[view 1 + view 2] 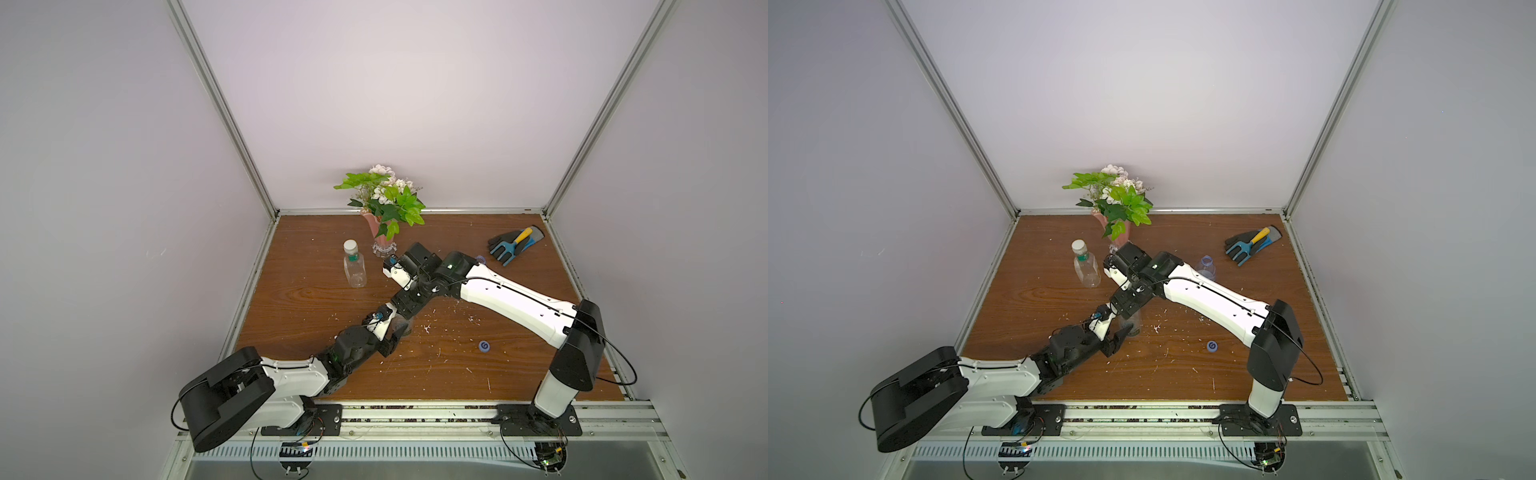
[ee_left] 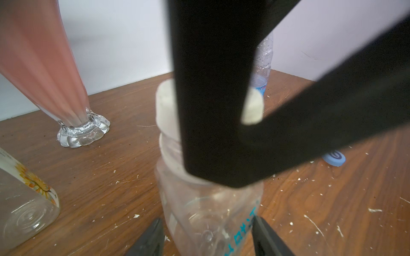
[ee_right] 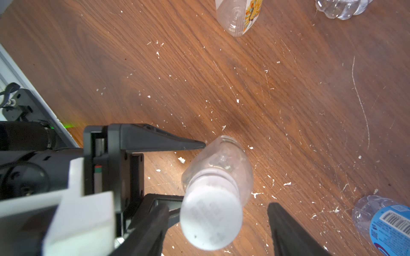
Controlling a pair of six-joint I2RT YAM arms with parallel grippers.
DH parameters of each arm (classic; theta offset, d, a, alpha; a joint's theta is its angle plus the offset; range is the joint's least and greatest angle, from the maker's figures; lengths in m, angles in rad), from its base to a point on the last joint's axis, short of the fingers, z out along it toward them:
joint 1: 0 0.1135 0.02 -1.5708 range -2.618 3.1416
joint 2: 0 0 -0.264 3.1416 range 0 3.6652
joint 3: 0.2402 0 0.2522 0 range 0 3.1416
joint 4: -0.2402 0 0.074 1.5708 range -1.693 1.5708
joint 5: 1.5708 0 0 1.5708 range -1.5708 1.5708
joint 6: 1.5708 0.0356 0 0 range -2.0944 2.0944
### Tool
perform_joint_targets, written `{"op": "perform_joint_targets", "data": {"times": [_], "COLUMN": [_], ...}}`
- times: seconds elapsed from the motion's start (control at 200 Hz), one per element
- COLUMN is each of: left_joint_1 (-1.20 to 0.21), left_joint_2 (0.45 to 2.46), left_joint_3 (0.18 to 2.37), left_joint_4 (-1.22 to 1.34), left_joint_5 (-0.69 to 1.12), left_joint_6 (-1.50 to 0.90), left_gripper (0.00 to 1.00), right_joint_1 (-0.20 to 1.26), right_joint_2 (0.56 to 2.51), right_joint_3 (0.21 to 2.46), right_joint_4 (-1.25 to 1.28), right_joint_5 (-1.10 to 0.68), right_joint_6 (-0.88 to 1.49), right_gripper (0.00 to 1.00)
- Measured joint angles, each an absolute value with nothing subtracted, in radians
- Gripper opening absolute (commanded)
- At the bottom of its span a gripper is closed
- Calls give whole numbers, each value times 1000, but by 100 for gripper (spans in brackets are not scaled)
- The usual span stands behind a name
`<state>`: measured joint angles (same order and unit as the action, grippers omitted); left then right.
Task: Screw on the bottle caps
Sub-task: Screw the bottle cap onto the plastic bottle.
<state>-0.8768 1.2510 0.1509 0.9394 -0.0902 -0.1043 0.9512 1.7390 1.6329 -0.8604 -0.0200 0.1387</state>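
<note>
White cap [image 3: 210, 219] sits on the clear bottle [image 2: 210, 210] near the table [image 1: 291, 299] centre, left gripper [image 2: 208, 232] clamping its body, right gripper [image 3: 218, 207] spread at the cap's 3 and 9 o'clock; best close squarely, then twist clockwise without tipping it.

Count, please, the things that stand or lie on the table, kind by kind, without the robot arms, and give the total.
Bottles: 3 – square bottle, middle bottle, blue-labelled bottle
Caps: 1 – blue cap
Vase of flowers: 1
Glove: 1
Garden fork: 1
Total: 7
</note>
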Motion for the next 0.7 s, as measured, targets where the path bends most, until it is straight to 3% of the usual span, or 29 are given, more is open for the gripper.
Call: {"op": "perform_joint_targets", "data": {"times": [0.696], "left_joint_1": [-877], "left_joint_2": [1196], "left_joint_3": [139], "left_joint_4": [939], "left_joint_5": [-94], "left_joint_6": [-105], "left_gripper": [65], "right_joint_1": [904], "right_joint_2": [1668], "right_joint_3": [1633], "right_joint_4": [-855], "right_joint_5": [-32], "right_joint_6": [151], "right_gripper": [77]}}
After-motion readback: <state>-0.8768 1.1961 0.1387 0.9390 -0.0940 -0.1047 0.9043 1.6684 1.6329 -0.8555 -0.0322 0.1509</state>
